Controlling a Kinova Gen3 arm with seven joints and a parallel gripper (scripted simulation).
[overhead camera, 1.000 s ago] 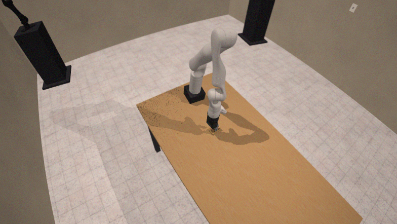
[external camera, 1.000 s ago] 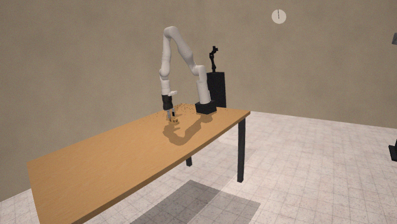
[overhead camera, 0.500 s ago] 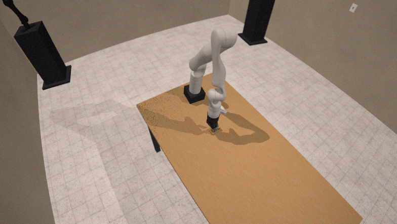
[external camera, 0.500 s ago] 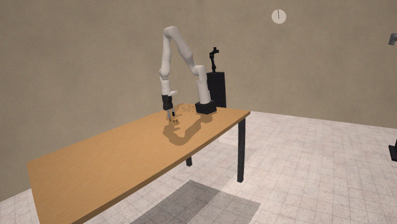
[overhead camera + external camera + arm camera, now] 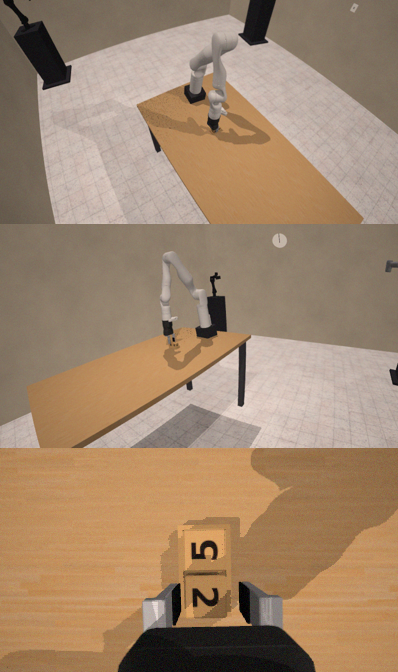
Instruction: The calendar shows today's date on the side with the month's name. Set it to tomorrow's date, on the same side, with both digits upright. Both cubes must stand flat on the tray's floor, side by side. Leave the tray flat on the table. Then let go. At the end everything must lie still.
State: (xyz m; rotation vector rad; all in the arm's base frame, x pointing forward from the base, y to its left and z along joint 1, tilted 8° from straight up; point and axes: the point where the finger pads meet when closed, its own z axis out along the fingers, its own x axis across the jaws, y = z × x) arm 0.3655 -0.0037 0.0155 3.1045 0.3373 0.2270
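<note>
On a long tan wooden counter [image 5: 251, 166] [image 5: 111, 376] [image 5: 75, 513], a small pale wooden tray [image 5: 174, 347] [image 5: 181, 548] holds two cubes side by side below the black-and-silver claw [image 5: 217, 129] [image 5: 171, 343] [image 5: 209, 596]. In the wrist view, the far pale wooden cube, topped with a black 5 [image 5: 205, 550], is outside the fingers; the near pale wooden cube, topped with a black 2 [image 5: 205, 597], lies between their lines. The claw is released, grasping nothing. The month side is unseen. Likely step: lining up on the near cube. Centre over it, descend straight, and pinch only the cube, clear of the tray walls.
</note>
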